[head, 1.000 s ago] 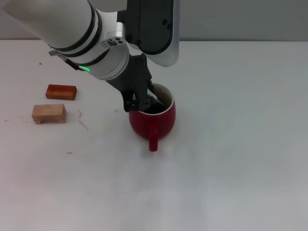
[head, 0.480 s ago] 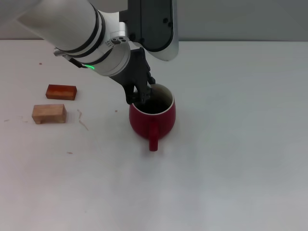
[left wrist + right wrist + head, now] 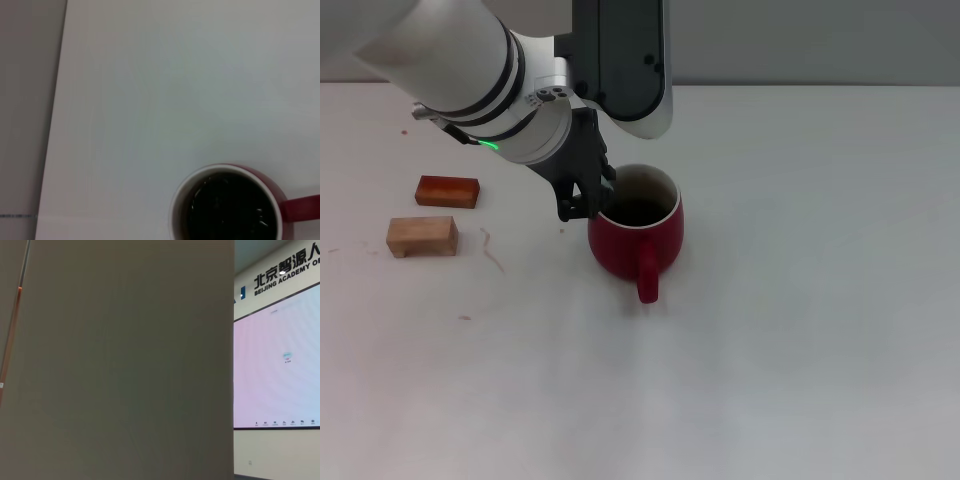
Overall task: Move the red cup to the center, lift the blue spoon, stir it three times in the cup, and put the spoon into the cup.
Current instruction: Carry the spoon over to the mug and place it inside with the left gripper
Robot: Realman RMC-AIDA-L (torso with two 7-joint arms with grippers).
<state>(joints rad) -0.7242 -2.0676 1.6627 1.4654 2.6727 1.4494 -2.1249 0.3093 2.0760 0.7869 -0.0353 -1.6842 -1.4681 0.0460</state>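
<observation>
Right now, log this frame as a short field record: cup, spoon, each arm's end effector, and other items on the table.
cup: red cup upright near the table's middle, handle toward the robot
cup contents: dark inside; the blue spoon cannot be made out in either view
left end effector: at the cup's rim on the robot's left, low over the table
right end effector: not in view; its wrist camera faces a wall and screen, away from the table
other items: orange-red block and tan wooden block on the robot's left
surface: white table
</observation>
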